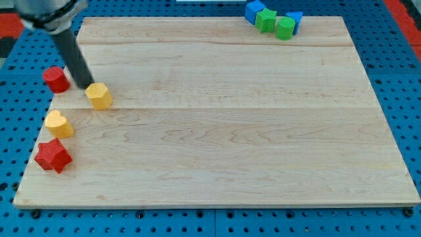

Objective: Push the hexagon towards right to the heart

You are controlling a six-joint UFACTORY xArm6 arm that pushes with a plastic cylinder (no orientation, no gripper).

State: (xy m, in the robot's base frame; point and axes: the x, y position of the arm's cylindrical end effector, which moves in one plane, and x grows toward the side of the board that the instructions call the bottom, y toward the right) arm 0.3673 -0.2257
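A yellow hexagon [99, 95] lies near the board's left edge. A yellow heart [59, 124] lies below and to the left of it, closer to the edge. My tip [86, 85] stands just above and left of the hexagon, touching or nearly touching it. The dark rod rises from there toward the view's top left.
A red cylinder [56, 79] sits at the left edge, left of my tip. A red star [52, 156] lies below the heart. At the top right, two blue blocks [254, 10] [295, 18] and two green blocks [266, 20] [285, 28] cluster. The wooden board [223, 131] rests on a blue pegboard.
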